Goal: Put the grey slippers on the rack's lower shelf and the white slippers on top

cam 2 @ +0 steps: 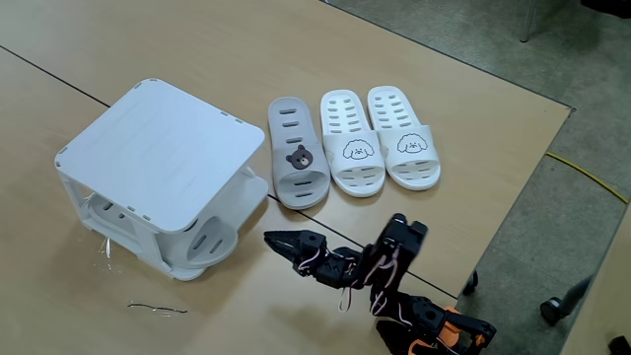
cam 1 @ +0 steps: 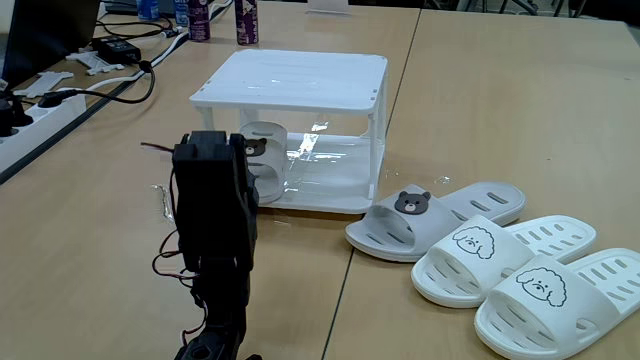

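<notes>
One grey slipper shelved, one grey and two white on the bench.

In a fixed view the rack [cam 2: 158, 163] sits at left, a grey slipper [cam 2: 212, 240] on its lower shelf [cam 2: 246, 202]. The second grey slipper [cam 2: 296, 153] and the white slippers [cam 2: 380, 138] lie at upper centre. The hand [cam 2: 271, 239], pressed together and empty, points at the rack.

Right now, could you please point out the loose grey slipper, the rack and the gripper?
grey slipper [cam 2: 298, 158], fixed view, bear badge.
rack [cam 2: 163, 148], fixed view, top panel.
gripper [cam 2: 274, 239], fixed view, fingertips.

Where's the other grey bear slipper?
In both fixed views one grey slipper sits on the rack's lower shelf, at its left end in one view.
</notes>
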Motion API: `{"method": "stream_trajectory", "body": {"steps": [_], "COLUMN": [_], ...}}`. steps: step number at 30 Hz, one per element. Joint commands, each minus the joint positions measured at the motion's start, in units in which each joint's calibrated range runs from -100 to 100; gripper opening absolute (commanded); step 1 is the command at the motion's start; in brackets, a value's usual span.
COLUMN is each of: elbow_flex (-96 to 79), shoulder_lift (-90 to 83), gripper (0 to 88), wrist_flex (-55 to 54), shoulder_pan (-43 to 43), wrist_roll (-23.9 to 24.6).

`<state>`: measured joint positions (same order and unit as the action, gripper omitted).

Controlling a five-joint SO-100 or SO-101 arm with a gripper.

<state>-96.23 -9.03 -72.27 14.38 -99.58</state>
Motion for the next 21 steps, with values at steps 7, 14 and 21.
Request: {"method": "stream_trajectory", "body": {"steps": [7, 14, 21], "elbow_flex": [6.96, 20.22, 34.21], "shoulder_lift": [20.85, 28.85, 36.75], "gripper": [3.0, 14.5, 20.5], "wrist_flex": [-13.58, -13.58, -13.32], "shoulder_pan": [-16.52, -28.94, -30.66], "wrist_roll": [-0.42, -0.42, -0.42]}}
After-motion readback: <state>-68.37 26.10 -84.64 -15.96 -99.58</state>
